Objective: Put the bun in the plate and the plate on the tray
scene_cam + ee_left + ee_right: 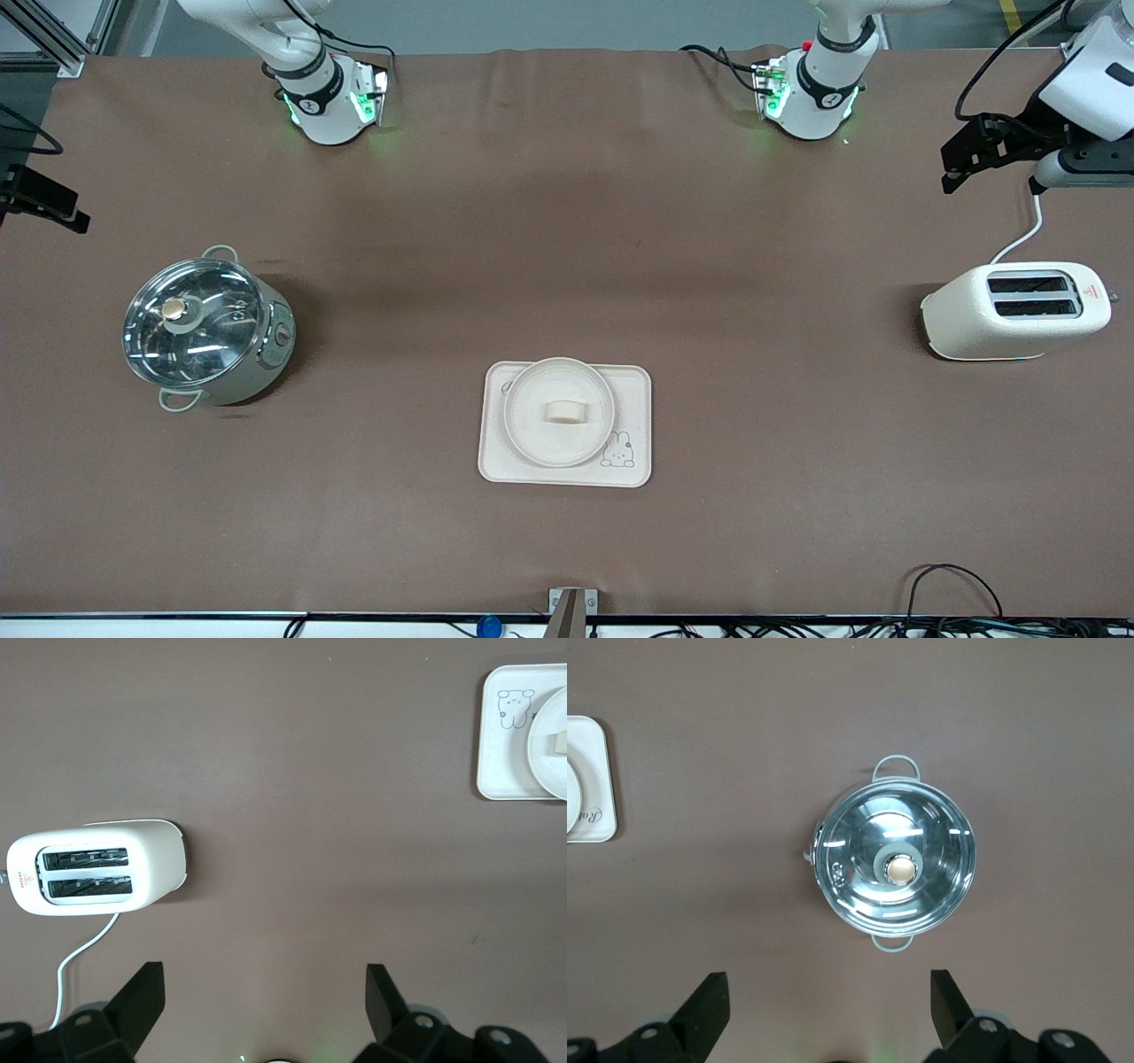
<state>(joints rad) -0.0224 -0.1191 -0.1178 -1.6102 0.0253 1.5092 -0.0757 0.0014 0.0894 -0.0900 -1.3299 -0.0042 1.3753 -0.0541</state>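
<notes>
The small cream bun (565, 412) lies in the middle of the round cream plate (524, 443). The plate sits on the rectangular tray (567, 477) with the bunny drawing, at the table's middle, near the front camera. The tray (500, 762), plate (545, 762) and bun (560, 742) show at the edge of the left wrist view. A tray corner (598, 780) and a bit of plate (571, 797) show in the right wrist view. My left gripper (266, 979) (961, 164) is open and empty, high over the table near the toaster. My right gripper (830, 988) is open and empty, high near the pot (44, 204).
A steel pot with a glass lid (199, 332) stands toward the right arm's end; it also shows in the right wrist view (895, 868). A cream toaster (1019, 310) with a white cord stands toward the left arm's end; it also shows in the left wrist view (97, 868).
</notes>
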